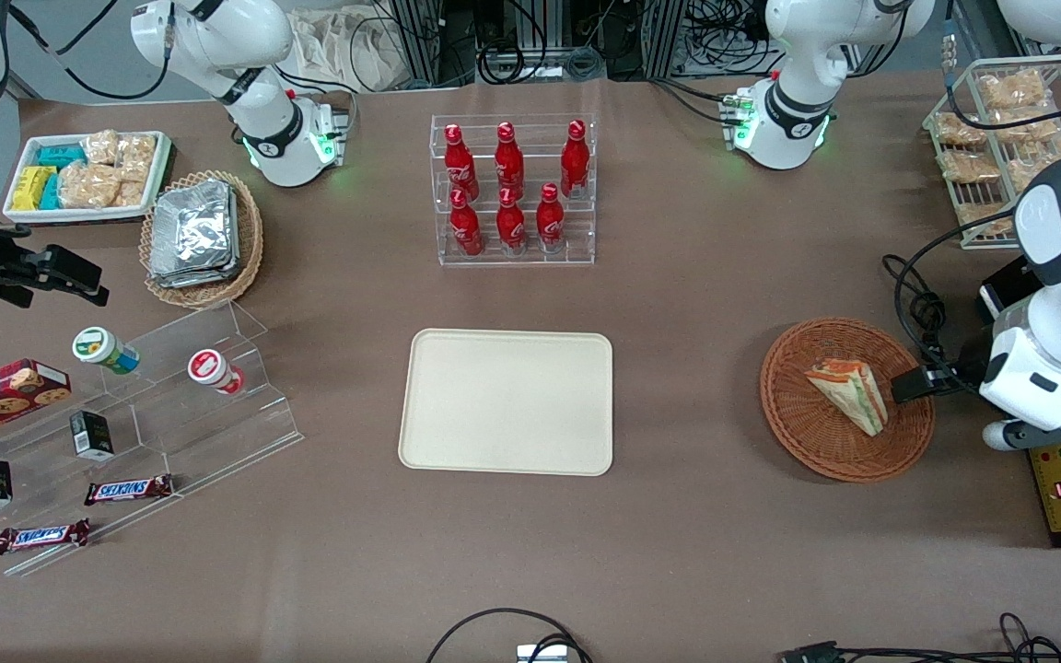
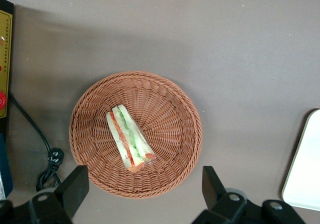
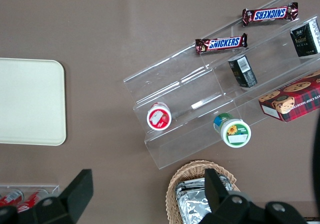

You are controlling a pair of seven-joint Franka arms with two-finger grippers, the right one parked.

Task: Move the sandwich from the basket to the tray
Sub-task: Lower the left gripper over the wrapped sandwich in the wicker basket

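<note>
Above the basket (image 2: pixel 136 134) | gripper (image 2: pixel 142 186) hovers — fingers (image 2: pixel 75 184) spread wide, touching nothing | sandwich (image 2: pixel 129 138) lies inside

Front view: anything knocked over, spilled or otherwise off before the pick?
Nothing stands out. The sandwich lies intact in the basket, the tray sits bare and square, and the gripper hangs open above the basket rim. The red bottles all stand upright in their rack.
</note>
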